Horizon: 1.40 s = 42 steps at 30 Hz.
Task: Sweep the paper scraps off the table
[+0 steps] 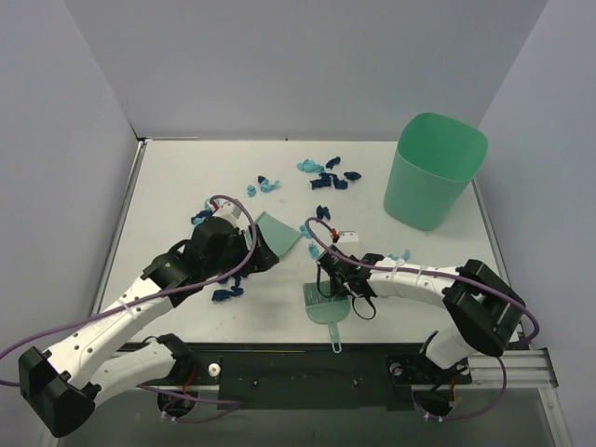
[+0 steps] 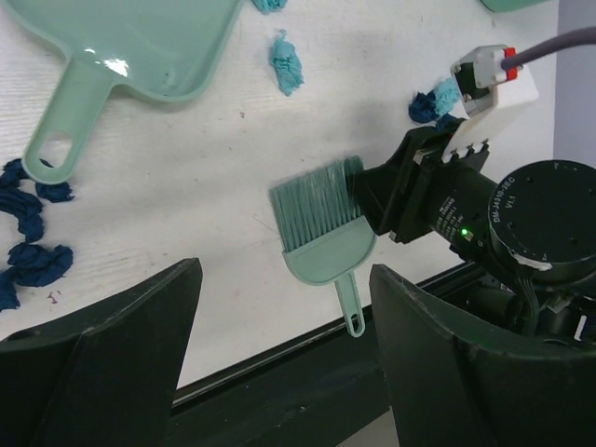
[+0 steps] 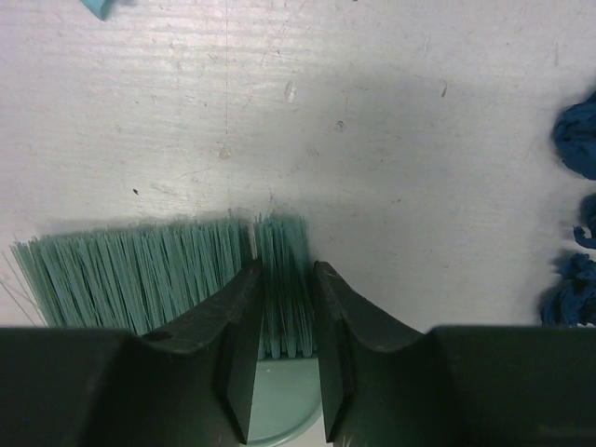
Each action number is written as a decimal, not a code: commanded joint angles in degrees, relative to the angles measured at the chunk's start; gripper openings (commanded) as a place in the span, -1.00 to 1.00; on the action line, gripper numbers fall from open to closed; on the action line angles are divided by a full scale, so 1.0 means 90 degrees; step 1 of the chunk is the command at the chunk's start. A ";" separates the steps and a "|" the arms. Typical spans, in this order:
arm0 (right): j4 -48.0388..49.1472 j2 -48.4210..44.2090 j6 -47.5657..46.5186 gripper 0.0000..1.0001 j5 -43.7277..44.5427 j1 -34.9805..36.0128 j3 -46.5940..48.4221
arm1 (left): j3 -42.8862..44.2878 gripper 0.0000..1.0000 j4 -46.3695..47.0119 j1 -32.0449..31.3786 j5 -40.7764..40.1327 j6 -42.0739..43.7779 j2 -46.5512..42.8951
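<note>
Paper scraps lie across the white table point(image 1: 177, 177): a navy and teal cluster point(image 1: 326, 177) at the back, teal bits point(image 1: 265, 183), and navy bits point(image 1: 226, 293) by the left arm. My right gripper point(image 1: 331, 284) is shut on the green hand brush point(image 1: 326, 312) at its head and bristles point(image 3: 121, 270), which rest on the table; it also shows in its own wrist view point(image 3: 284, 279). Navy scraps point(image 3: 573, 289) lie to its right. My left gripper point(image 1: 253, 259) hangs above the table, open and empty point(image 2: 284, 270). Its view shows the brush point(image 2: 321, 233), a teal scrap point(image 2: 287, 63) and navy scraps point(image 2: 33, 261).
A green dustpan point(image 1: 277, 233) lies flat beside the left gripper, its handle point(image 2: 56, 140) pointing to the near left. A tall green bin point(image 1: 435, 170) stands at the back right. Grey walls close in the left, back and right. A black rail point(image 1: 307, 368) runs along the near edge.
</note>
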 commanded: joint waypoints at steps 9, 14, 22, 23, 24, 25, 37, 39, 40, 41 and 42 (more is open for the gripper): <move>-0.0901 -0.0223 0.0513 -1.00 0.0173 0.0038 0.0388 | -0.0545 0.66 0.1668 -0.0262 0.0482 0.0243 -0.0284; -0.1877 -0.0633 0.0787 -1.00 0.0408 0.0029 0.1392 | -0.1073 0.66 0.2235 -0.0291 0.0384 0.0214 -0.0556; -0.2631 -0.0741 0.1060 -1.00 0.0107 -0.0244 0.2810 | -0.1815 0.68 0.3436 -0.0291 0.0442 0.0126 -0.0821; -0.2660 -0.0751 0.1099 -1.00 0.0077 -0.0274 0.2879 | -0.1922 0.70 0.3688 -0.0301 0.0442 0.0126 -0.0811; -0.2670 -0.0761 0.1129 -1.00 -0.0011 -0.0342 0.3034 | -0.1962 0.71 0.3855 -0.0301 0.0442 0.0135 -0.0792; -0.2738 -0.0771 0.1148 -1.00 -0.0021 -0.0371 0.3113 | -0.2020 0.72 0.3896 -0.0301 0.0442 0.0136 -0.0724; -0.3305 -0.0674 0.1392 -1.00 -0.0002 -0.0606 0.4704 | -0.1885 0.73 0.4307 -0.0739 0.0290 0.1257 -0.0333; -0.3354 -0.0625 0.1451 -1.00 0.0027 -0.0616 0.4861 | -0.1709 0.72 0.4063 -0.1178 -0.0354 0.1599 -0.0274; -0.3412 -0.0566 0.1461 -1.00 0.0018 -0.0616 0.4920 | -0.1592 0.72 0.3917 -0.1421 -0.0523 0.1803 -0.0245; -0.3441 -0.0537 0.1490 -1.00 0.0047 -0.0616 0.5046 | -0.1533 0.72 0.3800 -0.1588 -0.0911 0.1892 -0.0225; -0.3519 -0.0488 0.1500 -1.00 0.0037 -0.0616 0.5154 | -0.1397 0.72 0.3673 -0.1851 -0.1176 0.2077 -0.0148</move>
